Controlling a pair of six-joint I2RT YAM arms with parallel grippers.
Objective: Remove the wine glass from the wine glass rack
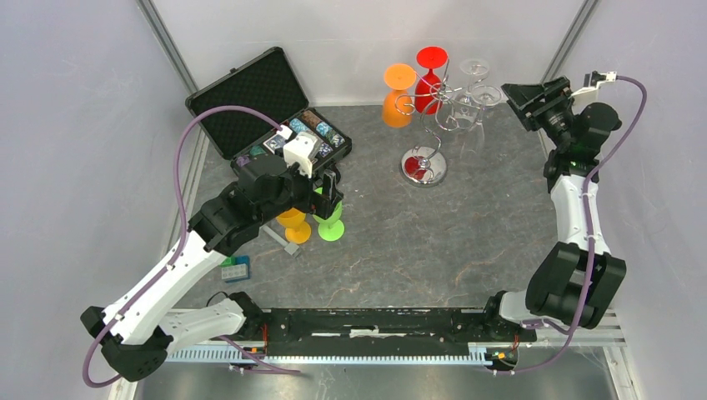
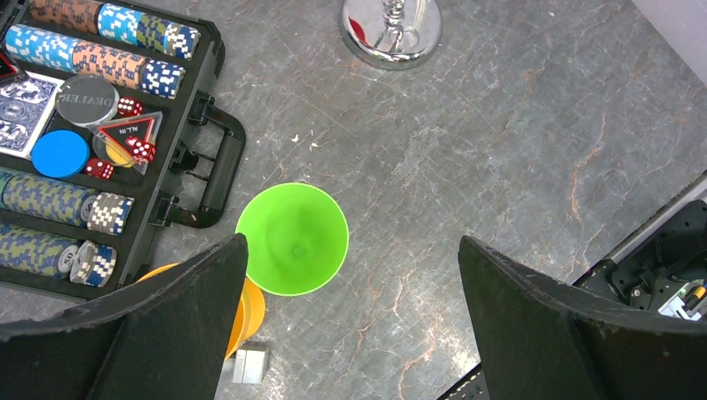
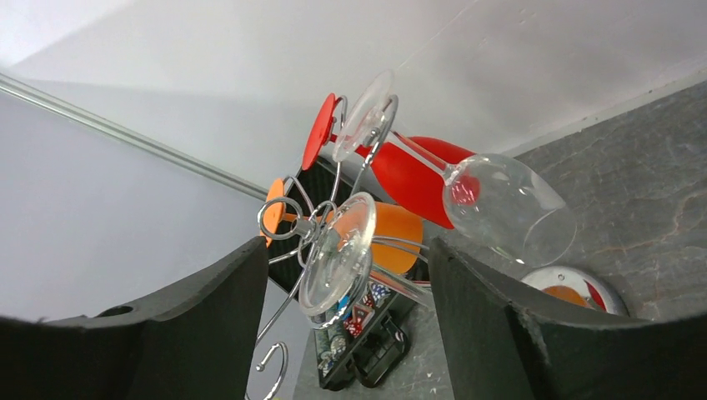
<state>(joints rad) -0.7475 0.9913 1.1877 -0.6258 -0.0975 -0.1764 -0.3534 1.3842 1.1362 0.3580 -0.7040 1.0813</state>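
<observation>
Left claw (image 2: 352, 243) is seen apart above green plastic goblet (image 2: 292, 237), near-left on grey worktop (image 2: 500, 125). Far right, right claw (image 3: 348, 246) is apart just short of the foot of clear wine glass (image 3: 338, 258), hung on chrome wire wine glass rack (image 1: 423, 167). Stem is best pinched gently, then slid outward off the arm.

Orange glass (image 1: 398, 96), red glass (image 1: 430, 79) crowd behind the rack (image 1: 423, 165); front open.

Bright, even overhead light; shadows on the grey marbled table (image 1: 483, 242) are faint and soft. The chrome wire wine glass rack (image 2: 413, 37) throws glare off its round base.
</observation>
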